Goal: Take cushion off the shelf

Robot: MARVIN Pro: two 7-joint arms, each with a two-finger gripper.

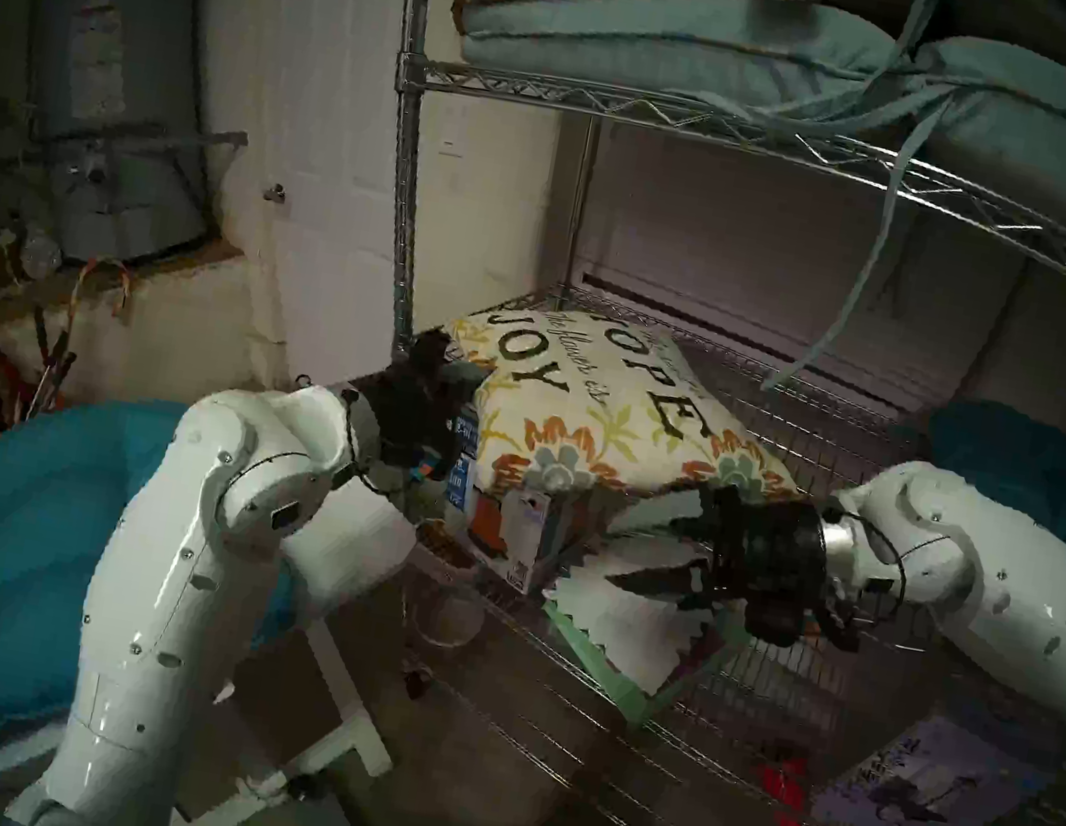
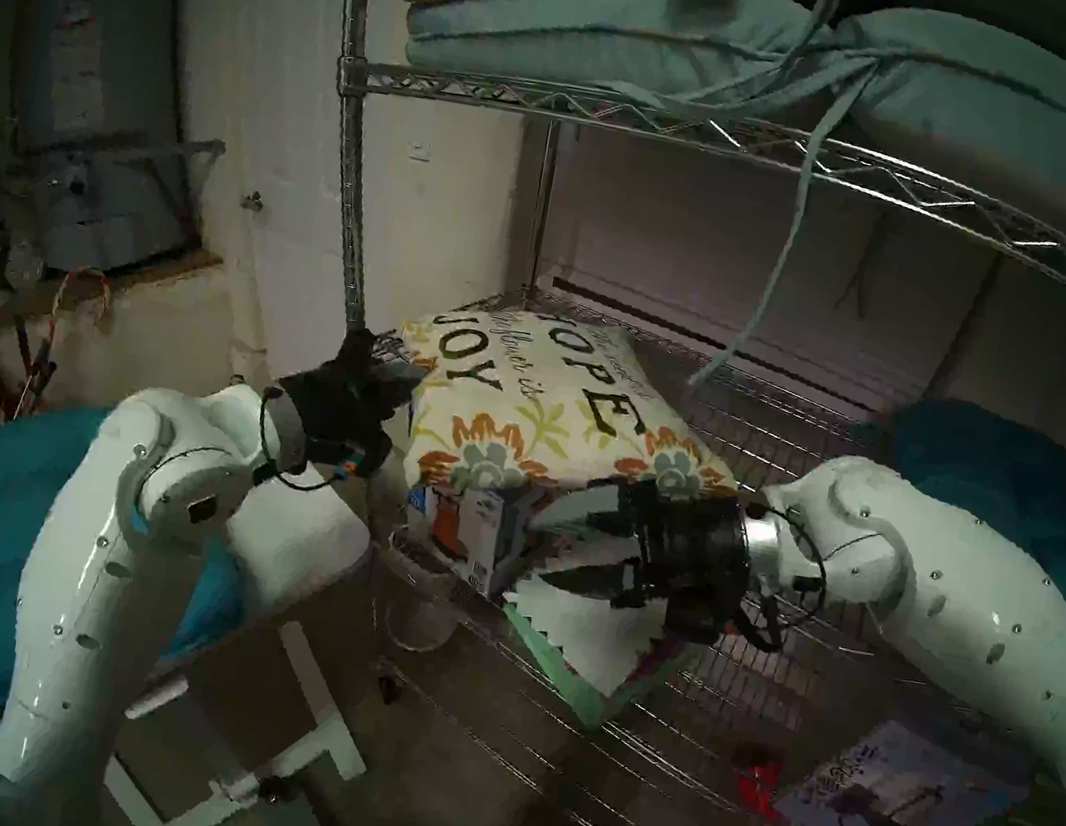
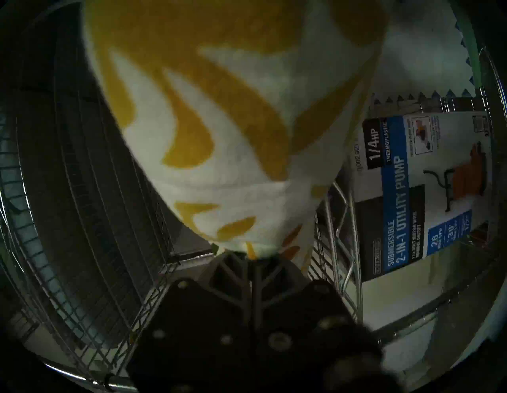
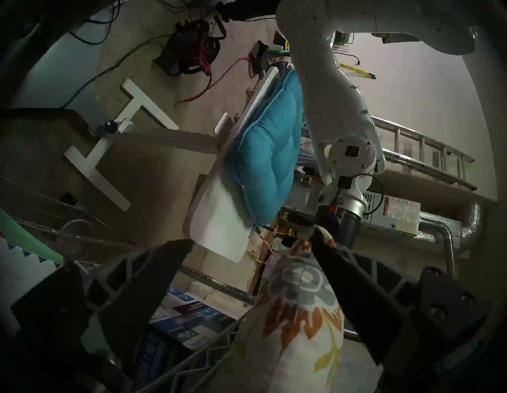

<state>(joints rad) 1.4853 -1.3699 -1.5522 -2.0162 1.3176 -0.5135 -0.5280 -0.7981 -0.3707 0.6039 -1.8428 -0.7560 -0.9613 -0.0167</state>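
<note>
**Cushion pinched at one corner, still on the shelf**

Our left tool [image 3: 253, 258] is clenched on the cushion [image 1: 614, 415] at its left corner, so we can drag it off the shelf [image 1: 756, 657]. The cushion lies tilted, its near edge propped on a pump box [image 1: 515, 525]. Our right tool [image 4: 247, 247] stands released, one finger along the cushion's right corner, ready to share the load.

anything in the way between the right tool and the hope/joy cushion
Nothing visible. The right tool is open with nothing between its fingers yet, one finger lying against the fabric. The pump box sits below the cushion, not between them.
</note>
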